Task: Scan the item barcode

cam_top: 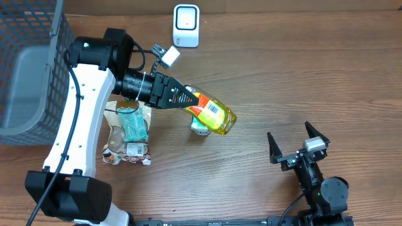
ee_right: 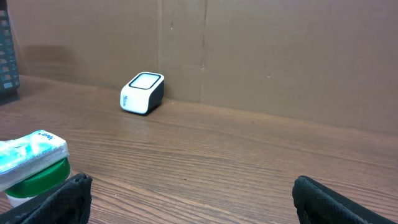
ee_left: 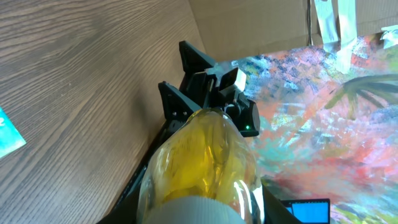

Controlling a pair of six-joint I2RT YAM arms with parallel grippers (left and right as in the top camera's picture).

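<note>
Our left gripper is closed partway around the neck end of a yellow bottle. Its black fingers cover that end, so we cannot make out the cap. From the left wrist camera, the bottle fills the lower frame and its near end is cut off.

From overhead, the bottle's long axis runs from 10 o'clock to 4 o'clock, base toward 4 o'clock, with the barcode label facing up. It sits near the table's centre and overlaps a small green-lidded container. They do not touch.

The white scanner stands at 12 o'clock from the bottle, well apart. Snack packets lie at 9 o'clock, partly under our left arm. A grey basket is cut off at the far left.

Our right gripper, at 4 o'clock, has its jaws spread wide and holds nothing.
</note>
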